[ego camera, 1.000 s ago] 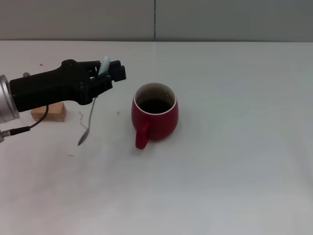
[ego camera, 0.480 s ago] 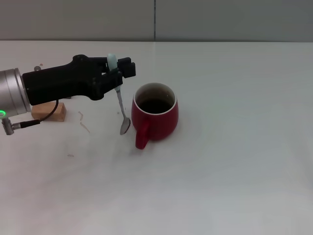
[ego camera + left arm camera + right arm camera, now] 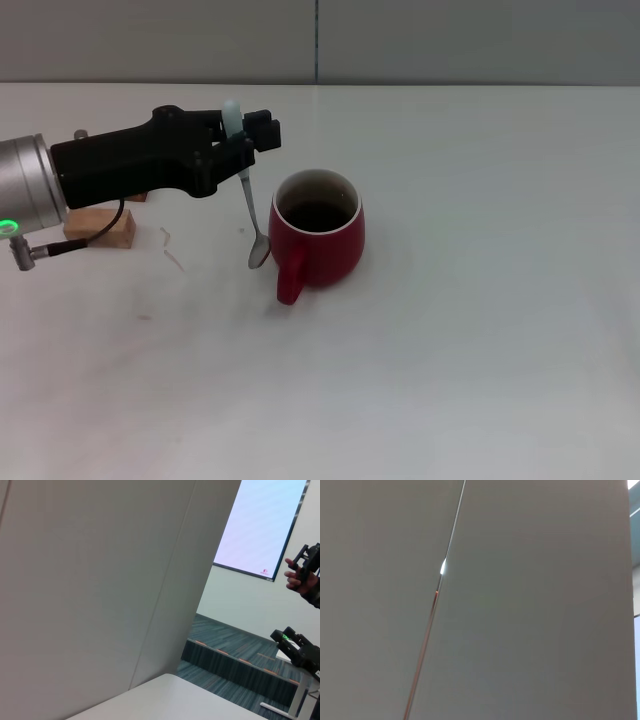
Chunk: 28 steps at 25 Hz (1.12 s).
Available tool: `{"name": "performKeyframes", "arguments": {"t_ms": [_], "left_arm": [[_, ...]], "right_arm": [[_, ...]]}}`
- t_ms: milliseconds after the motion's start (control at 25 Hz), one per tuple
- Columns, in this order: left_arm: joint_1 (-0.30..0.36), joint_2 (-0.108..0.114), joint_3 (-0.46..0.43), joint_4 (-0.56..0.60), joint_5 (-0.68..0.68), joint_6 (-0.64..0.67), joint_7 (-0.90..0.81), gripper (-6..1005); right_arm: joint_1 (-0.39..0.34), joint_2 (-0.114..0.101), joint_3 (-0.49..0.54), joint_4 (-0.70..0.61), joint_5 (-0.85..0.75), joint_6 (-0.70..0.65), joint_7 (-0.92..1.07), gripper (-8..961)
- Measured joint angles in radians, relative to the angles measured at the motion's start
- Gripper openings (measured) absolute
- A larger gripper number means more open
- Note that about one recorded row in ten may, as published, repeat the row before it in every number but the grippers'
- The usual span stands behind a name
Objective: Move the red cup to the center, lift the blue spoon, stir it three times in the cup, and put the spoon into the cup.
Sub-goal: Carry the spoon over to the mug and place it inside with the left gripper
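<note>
Left gripper (image 3: 240, 140) clamps blue spoon (image 3: 246, 190) beside red cup (image 3: 316, 232); no lettering legible

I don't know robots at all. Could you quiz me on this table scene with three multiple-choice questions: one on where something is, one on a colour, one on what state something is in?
1. Where does the bowl of the blue spoon hang?
A. Inside the cup
B. Just outside the cup, near its handle
C. Flat on the table's right half

2. What colour is the red cup outside?
A. Dark red
B. Green
C. Yellow

3. What is the left gripper doing?
A. Open, holding nothing
B. Shut on the spoon's handle
C. Gripping the cup

Answers:
1 B: the grey bowl hangs beside the cup's wall, not in it.
2 A: the rounded body and handle are red.
3 B: the pale handle sticks up between the black jaws.
</note>
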Motion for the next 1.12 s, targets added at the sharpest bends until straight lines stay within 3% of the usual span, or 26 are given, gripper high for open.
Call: {"name": "performKeyframes", "arguments": {"t_ms": [680, 1120], "left_arm": [[-0.025, -0.005, 0.007, -0.007, -0.05, -0.021, 0.0, 142], [-0.081, -0.007, 0.01, -0.098, -0.125, -0.024, 0.043, 142]], "right_arm": [[-0.009, 0.0, 0.011, 0.011, 0.0, 0.001, 0.0, 679], [-0.012, 0.001, 0.011, 0.01, 0.0, 0.001, 0.0, 679]]}}
